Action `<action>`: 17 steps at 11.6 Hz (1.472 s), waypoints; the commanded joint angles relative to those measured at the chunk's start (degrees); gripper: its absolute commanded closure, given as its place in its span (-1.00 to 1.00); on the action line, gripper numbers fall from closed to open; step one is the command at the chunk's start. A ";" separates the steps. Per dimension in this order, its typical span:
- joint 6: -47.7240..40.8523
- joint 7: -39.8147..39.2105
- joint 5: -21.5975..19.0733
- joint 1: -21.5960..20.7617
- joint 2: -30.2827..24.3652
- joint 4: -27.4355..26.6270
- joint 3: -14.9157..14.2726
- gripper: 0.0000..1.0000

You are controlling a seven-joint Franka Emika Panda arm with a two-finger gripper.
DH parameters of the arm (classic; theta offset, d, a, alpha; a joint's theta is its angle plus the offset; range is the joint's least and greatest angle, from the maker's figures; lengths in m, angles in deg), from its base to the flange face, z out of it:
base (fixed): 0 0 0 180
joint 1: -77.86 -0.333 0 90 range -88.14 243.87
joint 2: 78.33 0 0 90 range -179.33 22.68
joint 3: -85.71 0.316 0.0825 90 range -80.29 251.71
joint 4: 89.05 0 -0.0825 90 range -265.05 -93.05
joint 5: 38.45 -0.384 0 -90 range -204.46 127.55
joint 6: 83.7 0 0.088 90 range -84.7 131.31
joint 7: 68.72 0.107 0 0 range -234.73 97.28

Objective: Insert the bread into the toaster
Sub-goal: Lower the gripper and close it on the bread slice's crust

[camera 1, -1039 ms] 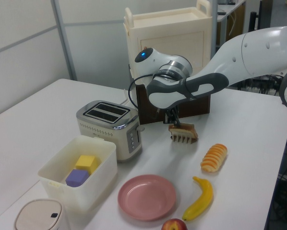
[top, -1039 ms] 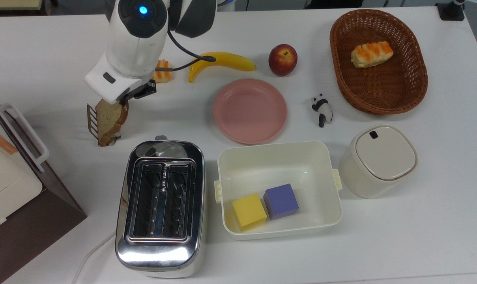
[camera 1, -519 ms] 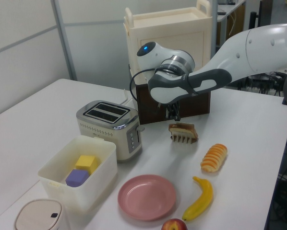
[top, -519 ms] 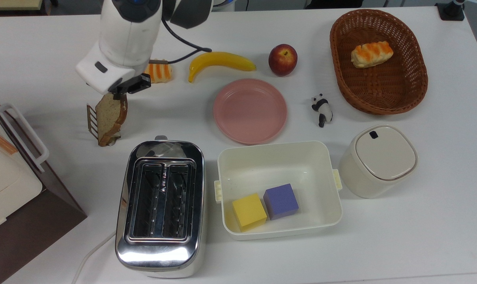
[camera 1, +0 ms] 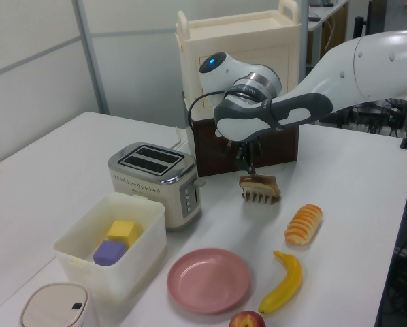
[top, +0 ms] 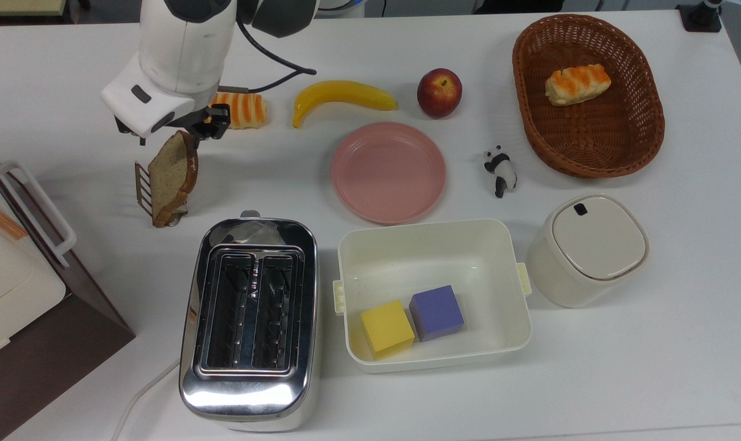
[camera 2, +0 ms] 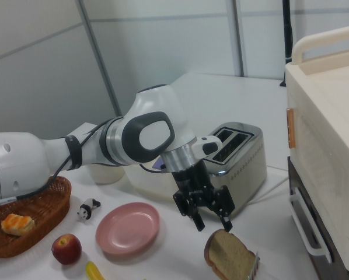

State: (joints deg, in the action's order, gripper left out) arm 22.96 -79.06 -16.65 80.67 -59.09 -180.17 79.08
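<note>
Hovering just above the bread (camera 2: 230,256) (leaning in its wire rack (top: 142,187), well apart from the toaster (top: 249,321)), the gripper (camera 2: 209,219) with its 2 fingers spread should descend squarely astride the slice's crust before pinching.

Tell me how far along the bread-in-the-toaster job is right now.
Nothing is finished yet. The bread leans in the small wire rack on the table, and both slots of the toaster are empty. In hand: the gripper hovers open just above the slice, not gripping it. Left: grasp, lift, carry it over and drop it in a slot.
</note>
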 commanded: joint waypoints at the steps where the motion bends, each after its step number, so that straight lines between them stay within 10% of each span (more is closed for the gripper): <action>1: 1.09 1.62 -0.18 -0.96 0.18 -2.57 -0.14 -1.00; 5: 2.58 5.06 -0.09 -2.90 2.91 -3.28 -0.05 -0.80; 7: 2.94 5.15 -0.18 -2.55 2.91 -3.19 -0.05 0.99; 17: 1.97 -2.94 -0.62 -1.40 -1.65 -1.78 -1.46 1.00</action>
State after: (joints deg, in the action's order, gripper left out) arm 24.23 -80.47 -16.72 79.69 -58.67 -181.06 78.39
